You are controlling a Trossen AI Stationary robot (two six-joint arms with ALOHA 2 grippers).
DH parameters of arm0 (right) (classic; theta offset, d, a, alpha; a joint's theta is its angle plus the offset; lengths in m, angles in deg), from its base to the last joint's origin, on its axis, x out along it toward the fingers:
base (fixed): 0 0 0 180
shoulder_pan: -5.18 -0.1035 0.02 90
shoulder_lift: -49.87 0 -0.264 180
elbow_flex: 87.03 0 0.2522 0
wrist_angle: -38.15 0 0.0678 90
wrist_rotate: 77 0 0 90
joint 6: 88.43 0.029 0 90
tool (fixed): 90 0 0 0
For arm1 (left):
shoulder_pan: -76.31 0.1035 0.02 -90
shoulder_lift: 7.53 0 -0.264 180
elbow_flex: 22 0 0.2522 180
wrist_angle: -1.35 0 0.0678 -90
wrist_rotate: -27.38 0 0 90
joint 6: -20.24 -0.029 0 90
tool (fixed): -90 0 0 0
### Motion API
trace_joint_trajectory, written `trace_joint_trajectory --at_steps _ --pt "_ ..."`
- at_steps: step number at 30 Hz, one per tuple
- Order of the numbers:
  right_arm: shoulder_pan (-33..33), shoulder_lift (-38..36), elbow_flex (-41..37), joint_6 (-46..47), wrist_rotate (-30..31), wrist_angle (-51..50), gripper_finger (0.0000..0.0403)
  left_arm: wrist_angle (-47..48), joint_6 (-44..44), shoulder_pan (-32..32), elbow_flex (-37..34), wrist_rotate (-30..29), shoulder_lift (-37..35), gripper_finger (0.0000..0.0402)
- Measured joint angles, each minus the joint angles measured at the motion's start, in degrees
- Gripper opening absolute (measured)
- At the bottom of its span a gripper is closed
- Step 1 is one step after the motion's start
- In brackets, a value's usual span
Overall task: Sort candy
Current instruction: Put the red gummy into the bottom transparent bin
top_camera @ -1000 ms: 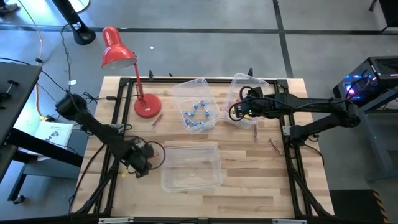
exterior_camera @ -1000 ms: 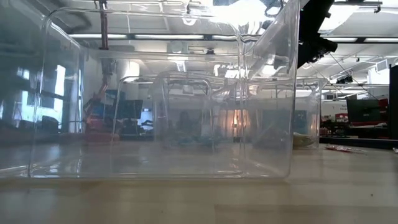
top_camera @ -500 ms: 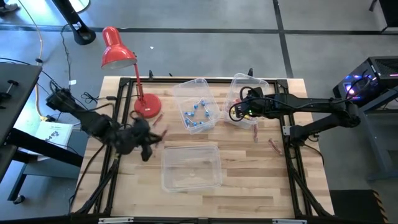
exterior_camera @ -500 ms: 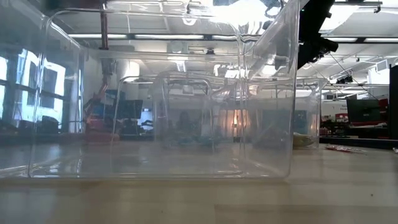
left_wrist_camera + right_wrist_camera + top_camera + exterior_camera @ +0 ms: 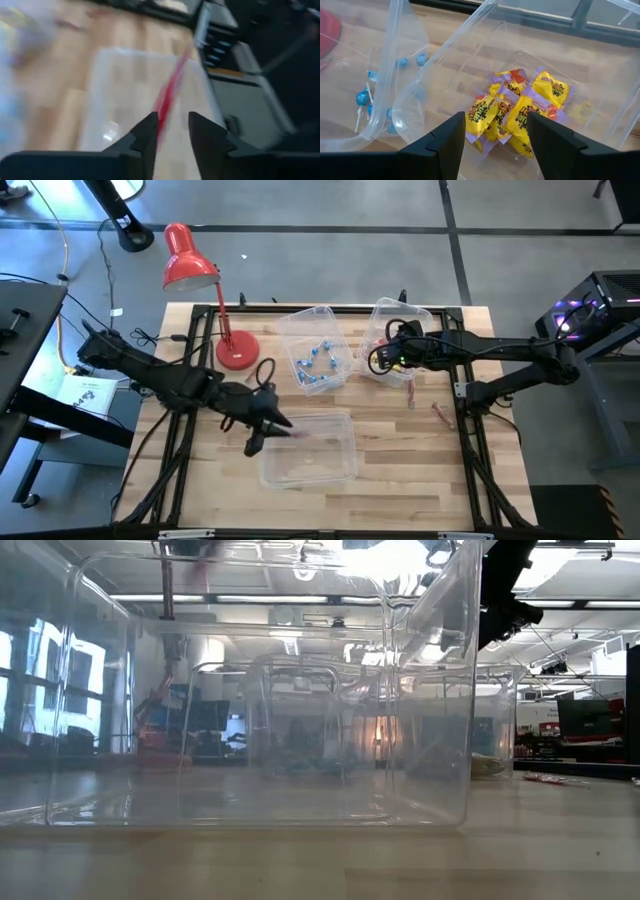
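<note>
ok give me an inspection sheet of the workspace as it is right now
surface: wooden table, mostly bare at the front
job's things: blue candies in one bin, yellow packets in another, red stick at the left gripper, loose red sticks on the table
clutter: red lamp
grippers: left gripper over the near bin's edge; right gripper open above the yellow packets
cables: cable beside the table
surroundings: grey floor

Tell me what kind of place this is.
Likely a robotics lab or workshop: a wooden workbench on a concrete floor, a lit computer tower beside it, and desks with monitors under strip lights in the room behind.
</note>
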Motion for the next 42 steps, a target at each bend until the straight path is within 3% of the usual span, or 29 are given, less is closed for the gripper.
trace_joint_trajectory --at_steps 4,6,8,12,16,22,27,33,42 --pt "-0.01 0.00 0.00 -0.49 -0.84 -0.05 0.0206 1.19 3.25 1.26 0.00 10.48 0.64 0.0142" --pt "0.00 0.00 0.00 -0.76 -1.08 -0.33 0.0206 3.85 3.49 1.35 0.00 12.18 0.59 0.0158" --pt "-0.02 0.00 0.00 -0.81 -1.31 -0.60 0.0206 10.30 5.31 1.61 0.04 7.50 -0.16 0.0169" --pt "-0.01 0.00 0.00 -0.82 -1.36 -0.87 0.0206 28.05 18.12 4.82 0.03 -10.53 -1.70 0.0174" --pt "0.00 0.00 0.00 -0.94 -1.26 -0.85 0.0206 38.27 24.19 10.32 -1.06 -15.18 -1.78 0.0174" --pt "0.00 0.00 0.00 -1.01 -0.12 -0.04 0.0206 36.83 26.00 20.54 -8.95 -13.97 -1.27 0.0175" --pt "-0.01 0.00 0.00 -1.03 0.05 0.15 0.0206 28.11 27.33 28.05 -17.44 -9.47 -1.22 0.0175" --pt "0.00 0.00 0.00 -1.03 0.33 0.17 0.0206 18.43 24.41 33.36 -23.20 -8.34 -1.25 0.0175" --pt "-0.01 0.00 0.00 -1.03 0.68 0.20 0.0206 12.14 23.82 38.33 -26.47 -5.49 3.60 0.0175"
